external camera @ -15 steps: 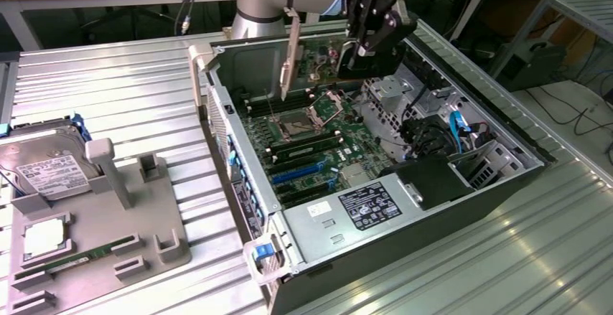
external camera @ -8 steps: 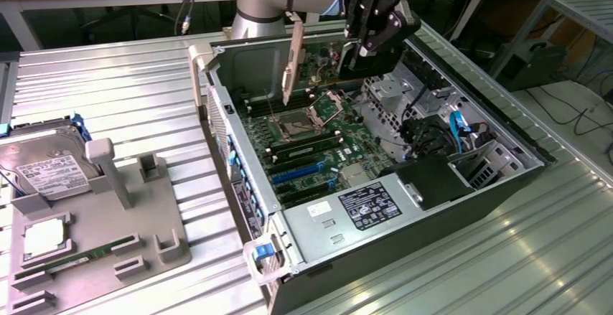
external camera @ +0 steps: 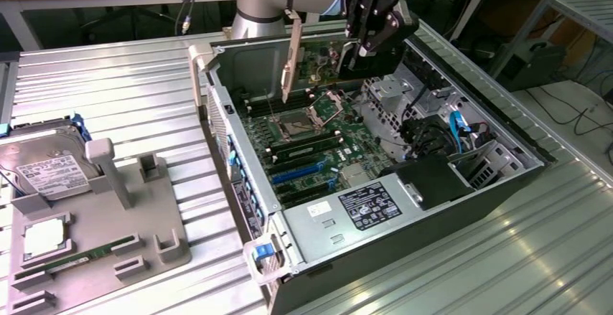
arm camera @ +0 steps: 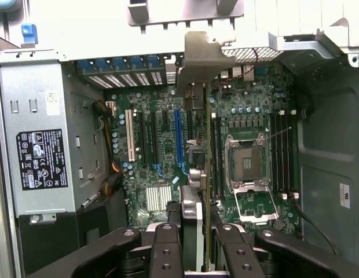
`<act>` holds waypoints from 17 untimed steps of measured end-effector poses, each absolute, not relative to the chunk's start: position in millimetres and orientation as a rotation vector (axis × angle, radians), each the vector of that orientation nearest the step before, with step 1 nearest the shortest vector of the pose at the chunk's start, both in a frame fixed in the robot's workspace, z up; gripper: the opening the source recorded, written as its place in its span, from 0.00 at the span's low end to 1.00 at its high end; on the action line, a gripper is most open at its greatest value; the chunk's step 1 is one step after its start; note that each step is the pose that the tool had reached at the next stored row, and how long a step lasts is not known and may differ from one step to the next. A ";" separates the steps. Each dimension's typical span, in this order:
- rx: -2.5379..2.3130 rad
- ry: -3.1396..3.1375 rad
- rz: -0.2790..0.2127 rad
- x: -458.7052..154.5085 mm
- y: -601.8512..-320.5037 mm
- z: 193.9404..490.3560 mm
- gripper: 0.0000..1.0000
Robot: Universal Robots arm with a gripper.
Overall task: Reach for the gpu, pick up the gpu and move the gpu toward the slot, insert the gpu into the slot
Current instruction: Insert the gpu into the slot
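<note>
Hand [arm camera: 200, 243] tight on gpu [arm camera: 206, 55] — clear of slot [arm camera: 178, 139]

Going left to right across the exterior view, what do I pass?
Hard drive → gpu → gripper holding it → blue cables.

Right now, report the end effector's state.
End effector: closed, holding the gpu on edge.
</note>
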State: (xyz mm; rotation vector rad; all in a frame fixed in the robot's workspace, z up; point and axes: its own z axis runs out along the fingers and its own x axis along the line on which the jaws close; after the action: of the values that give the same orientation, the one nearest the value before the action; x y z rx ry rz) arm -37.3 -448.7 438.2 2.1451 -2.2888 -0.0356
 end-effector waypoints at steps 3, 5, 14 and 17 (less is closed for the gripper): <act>2.145 -2.289 -0.036 -37.3 -448.7 438.2 0.28; 2.145 -2.289 -0.035 -37.3 -448.7 438.3 0.28; 2.158 -2.302 -0.002 -38.7 -447.7 433.0 0.28; 2.162 -2.299 -0.002 -41.0 -447.5 427.3 0.28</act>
State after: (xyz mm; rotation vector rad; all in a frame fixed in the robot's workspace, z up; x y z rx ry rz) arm -41.0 -447.5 427.3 2.1619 -2.2988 -0.0022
